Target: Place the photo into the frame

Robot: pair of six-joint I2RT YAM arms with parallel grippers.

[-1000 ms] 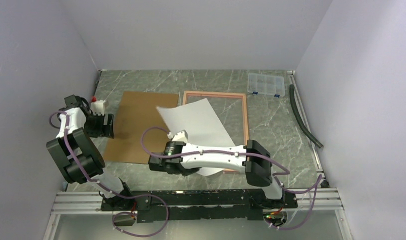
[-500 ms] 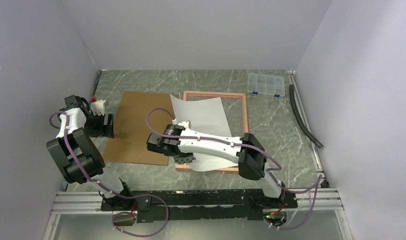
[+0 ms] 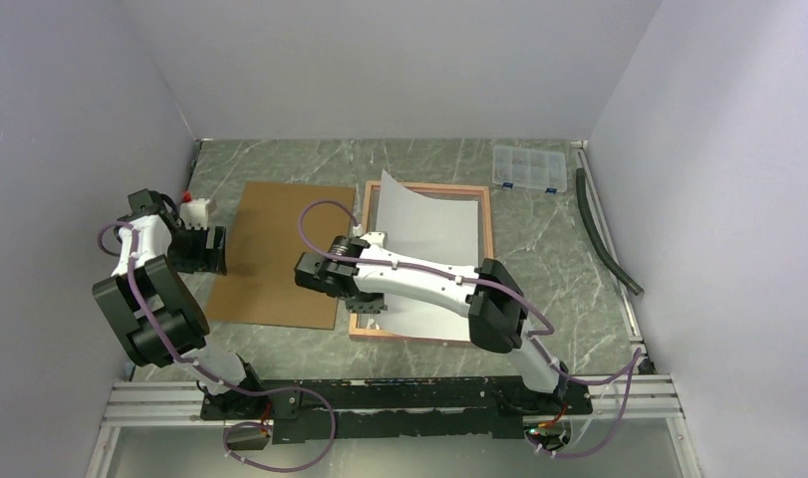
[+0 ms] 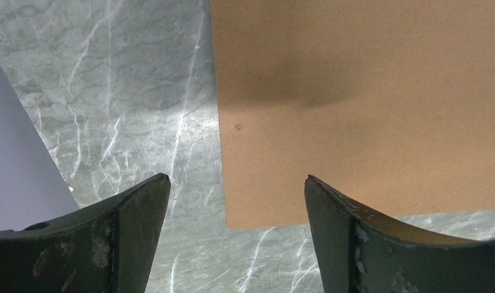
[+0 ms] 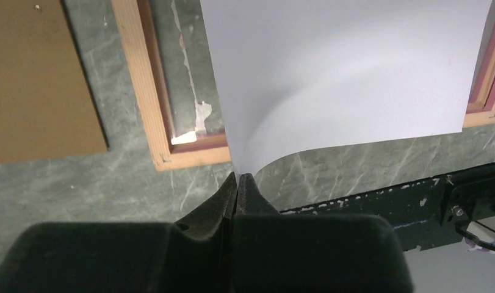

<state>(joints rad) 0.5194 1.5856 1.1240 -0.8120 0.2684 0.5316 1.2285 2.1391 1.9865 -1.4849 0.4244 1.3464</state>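
Top external view: the photo (image 3: 429, 229), white side up, sits curled over the frame (image 3: 487, 234), beside the brown board (image 3: 275, 254). Left wrist: left gripper (image 4: 235, 183) gapes wide over the board's corner, holding nothing. Right wrist: right gripper (image 5: 240, 179) pinches the photo's corner

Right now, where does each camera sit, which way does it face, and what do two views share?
Top external: above, behind the bases, looking down on the table; left arm, right arm show.
Left wrist: on the left arm, looking down at a corner of the brown board; open left claw shows.
Right wrist: on the right arm, looking down at the photo over the frame; right claw shut on the photo.
Shared: all three show the brown board; top and right wrist share photo and frame.
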